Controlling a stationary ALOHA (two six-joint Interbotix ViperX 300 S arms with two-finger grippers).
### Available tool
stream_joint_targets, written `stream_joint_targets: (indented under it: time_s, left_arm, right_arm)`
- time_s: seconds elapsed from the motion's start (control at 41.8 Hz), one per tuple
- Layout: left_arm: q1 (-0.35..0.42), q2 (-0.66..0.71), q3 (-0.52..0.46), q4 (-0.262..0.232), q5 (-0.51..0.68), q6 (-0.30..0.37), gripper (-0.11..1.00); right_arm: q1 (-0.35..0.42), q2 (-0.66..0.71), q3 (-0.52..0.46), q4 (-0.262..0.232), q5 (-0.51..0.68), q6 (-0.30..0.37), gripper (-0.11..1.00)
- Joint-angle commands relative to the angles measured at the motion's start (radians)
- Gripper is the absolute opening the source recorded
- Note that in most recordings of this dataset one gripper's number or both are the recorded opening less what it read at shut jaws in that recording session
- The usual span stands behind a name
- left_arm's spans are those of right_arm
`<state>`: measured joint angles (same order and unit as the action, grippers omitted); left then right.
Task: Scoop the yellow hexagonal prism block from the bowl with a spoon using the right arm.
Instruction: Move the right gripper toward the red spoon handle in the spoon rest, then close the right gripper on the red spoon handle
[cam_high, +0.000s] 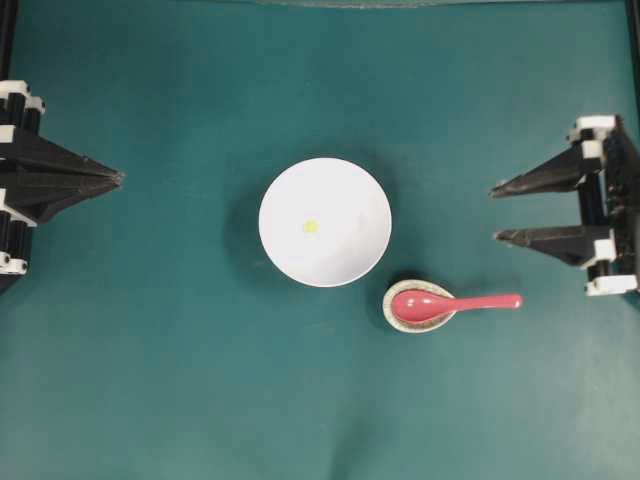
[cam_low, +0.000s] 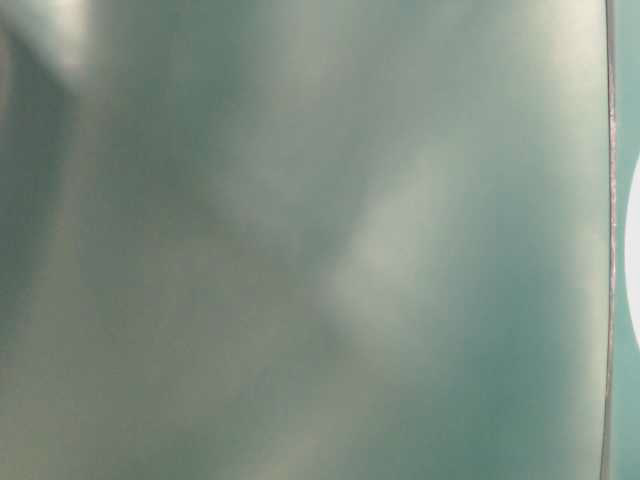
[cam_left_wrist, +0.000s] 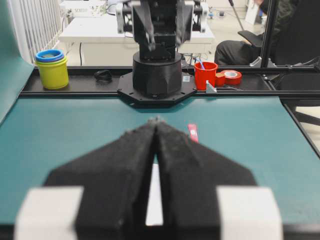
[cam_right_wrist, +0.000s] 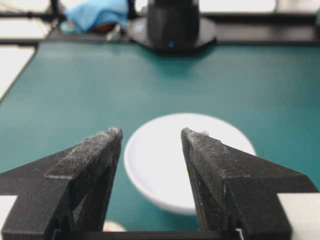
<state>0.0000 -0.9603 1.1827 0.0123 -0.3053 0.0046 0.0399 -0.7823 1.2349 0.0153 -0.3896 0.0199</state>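
The white bowl (cam_high: 325, 222) sits mid-table with the tiny yellow block (cam_high: 310, 226) lying inside it, left of centre. The pink-red spoon (cam_high: 440, 305) lies to the bowl's lower right, its scoop resting in a small speckled dish (cam_high: 430, 287) and its handle pointing right. My right gripper (cam_high: 495, 213) hovers at the right edge, open and empty, above and right of the spoon handle. In the right wrist view the bowl (cam_right_wrist: 160, 155) shows between the spread fingers of the gripper (cam_right_wrist: 151, 132). My left gripper (cam_high: 120, 178) is shut and empty at the far left.
In the left wrist view the shut gripper (cam_left_wrist: 156, 121) faces the right arm's base (cam_left_wrist: 156, 75), and the spoon handle (cam_left_wrist: 193, 132) peeks past it. Cups and tape stand on the rail beyond the mat. The table-level view is mostly a teal blur.
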Motion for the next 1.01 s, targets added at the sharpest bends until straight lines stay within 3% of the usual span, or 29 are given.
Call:
stream_joint_targets:
  time_s: [0.0, 0.359, 0.622, 0.838, 0.981]
  left_arm:
    - [0.002, 0.009, -0.021, 0.003, -0.011, 0.002, 0.0]
    - [0.002, 0.009, -0.018, 0.003, -0.011, 0.002, 0.0]
    - [0.002, 0.012, -0.017, 0.003, -0.003, 0.002, 0.0]
    - [0.002, 0.058, -0.014, 0.003, -0.009, 0.002, 0.0]
    - [0.002, 0.089, -0.02, 0.003, -0.017, 0.003, 0.0]
  right_arm:
    - [0.011, 0.04, 0.012, 0.015, -0.071, 0.003, 0.57]
    - [0.083, 0.258, 0.12, 0.109, -0.357, 0.003, 0.57]
    - [0.236, 0.466, 0.169, 0.272, -0.617, 0.003, 0.57]
    - [0.362, 0.664, 0.141, 0.408, -0.75, 0.005, 0.57]
    - [0.414, 0.764, 0.123, 0.462, -0.802, 0.018, 0.57]
